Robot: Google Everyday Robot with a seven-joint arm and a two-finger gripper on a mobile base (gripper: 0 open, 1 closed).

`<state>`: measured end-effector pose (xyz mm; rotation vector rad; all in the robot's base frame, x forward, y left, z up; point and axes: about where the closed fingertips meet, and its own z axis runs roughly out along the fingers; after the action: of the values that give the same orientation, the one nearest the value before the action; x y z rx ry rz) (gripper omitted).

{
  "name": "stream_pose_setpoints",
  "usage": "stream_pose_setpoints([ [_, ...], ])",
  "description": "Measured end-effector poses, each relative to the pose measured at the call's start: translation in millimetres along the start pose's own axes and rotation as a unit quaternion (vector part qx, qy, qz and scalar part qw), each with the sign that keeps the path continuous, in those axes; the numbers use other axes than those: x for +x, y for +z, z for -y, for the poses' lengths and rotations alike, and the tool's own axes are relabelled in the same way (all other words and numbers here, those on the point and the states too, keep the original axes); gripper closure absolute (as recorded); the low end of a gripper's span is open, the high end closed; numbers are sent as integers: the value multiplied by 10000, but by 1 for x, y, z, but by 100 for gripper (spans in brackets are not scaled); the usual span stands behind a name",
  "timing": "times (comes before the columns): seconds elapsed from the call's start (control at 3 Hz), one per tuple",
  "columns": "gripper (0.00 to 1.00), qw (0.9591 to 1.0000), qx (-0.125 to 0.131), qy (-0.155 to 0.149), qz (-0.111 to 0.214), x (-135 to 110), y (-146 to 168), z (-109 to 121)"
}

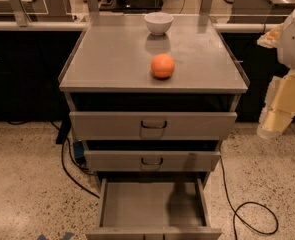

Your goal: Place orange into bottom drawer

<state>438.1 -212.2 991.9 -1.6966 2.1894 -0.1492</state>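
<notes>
A pale pincer (273, 123) hangs at the right edge of the view, beside the cabinet (whether it stands wide or narrow, I cannot tell). The orange (163, 66) sits well to its left and lower, on the grey surface (112, 54), apart from a white bowl (158, 23). The bottom drawer (152, 232) lies open, lower and to the left. The pincer would best come down centred over the orange, since the round fruit may roll.

On the desk (112, 59), the orange (163, 66) lies near the front edge, with the bowl (158, 23) behind it at the far edge. Below the two upper drawers (187, 124), the bottom drawer (137, 204) juts out nearest. The gripper (273, 126) hangs right of the desk, well apart.
</notes>
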Motion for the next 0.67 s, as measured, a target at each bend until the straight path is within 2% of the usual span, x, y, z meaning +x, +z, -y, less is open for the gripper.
stream_pose_setpoints([
  [0.33, 0, 10000, 1, -2, 1, 0, 0, 0],
  [0.67, 0, 9993, 182, -307, 132, -27, 5, 31],
])
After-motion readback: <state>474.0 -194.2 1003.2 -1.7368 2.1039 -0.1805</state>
